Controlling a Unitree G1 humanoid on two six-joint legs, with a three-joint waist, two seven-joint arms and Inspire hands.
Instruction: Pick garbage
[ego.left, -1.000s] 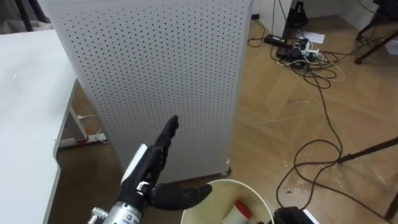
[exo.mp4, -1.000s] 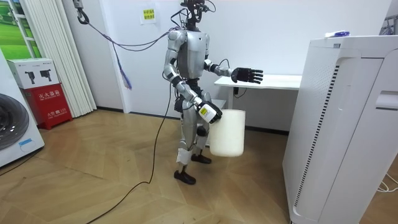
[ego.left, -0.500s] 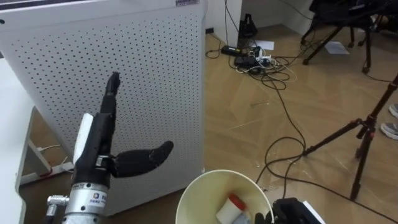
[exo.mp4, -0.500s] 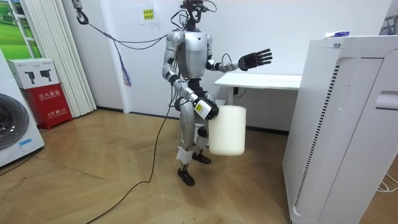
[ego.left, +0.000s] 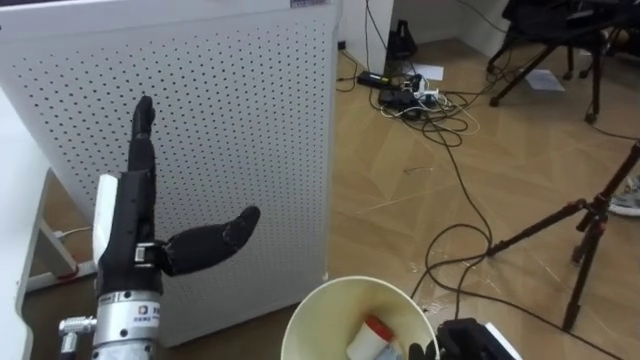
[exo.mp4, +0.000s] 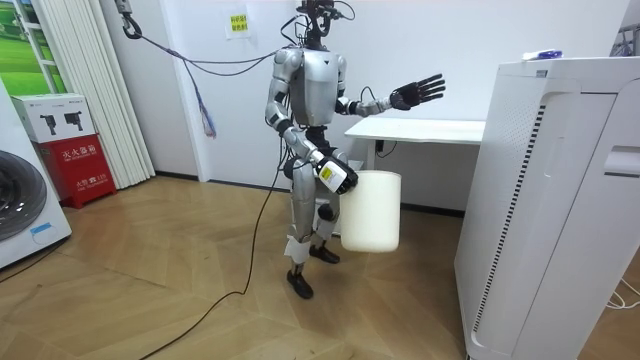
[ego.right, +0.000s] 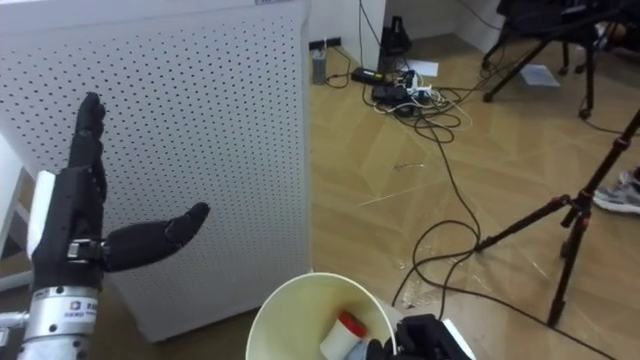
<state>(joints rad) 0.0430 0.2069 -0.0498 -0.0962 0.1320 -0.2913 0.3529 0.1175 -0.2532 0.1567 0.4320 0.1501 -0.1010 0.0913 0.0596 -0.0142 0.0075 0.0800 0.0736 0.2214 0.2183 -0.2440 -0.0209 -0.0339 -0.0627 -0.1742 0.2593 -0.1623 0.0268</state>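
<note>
Fingers: held straight and spread on raised left hand (ego.left: 125, 228) at left, empty, likely for balance | carried bin (ego.left: 325, 320) upright at near right by right hand (ego.left: 466, 342), fingers there unreadable, to contain garbage (ego.left: 375, 335)

Left hand (exo.mp4: 418, 92) raised, fingers (exo.mp4: 434, 81) spread; right hand (exo.mp4: 337, 179) holding cream bin (exo.mp4: 372, 212)

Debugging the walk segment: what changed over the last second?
The left hand rose, fingers now pointing up, open and empty. The right hand still holds the bucket, with the red-and-white garbage still inside. The white perforated cabinet is unchanged.
</note>
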